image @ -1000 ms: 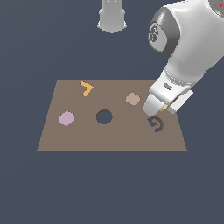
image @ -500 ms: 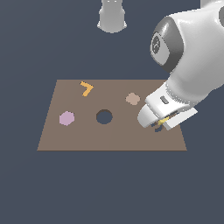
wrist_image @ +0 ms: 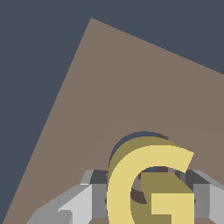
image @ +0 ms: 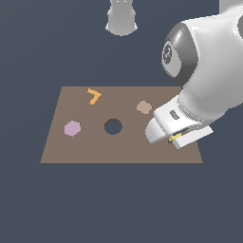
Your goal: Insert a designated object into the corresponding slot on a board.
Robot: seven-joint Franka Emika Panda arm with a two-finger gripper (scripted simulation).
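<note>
Plain dark backdrop, flat brown rectangular board; claw clenched on the small yellow G-shaped block, right above the dark G-shaped slot, so I'd say nearly seated, not released yet

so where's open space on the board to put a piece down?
Free: the board strip along its near edge, below the pink piece and round hole; also between the orange piece and tan piece. Crowded: the exterior view's right end, under the gripper holding the yellow G.

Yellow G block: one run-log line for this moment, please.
gripper: shut on yellow G block | low over board | slot: hidden
</note>
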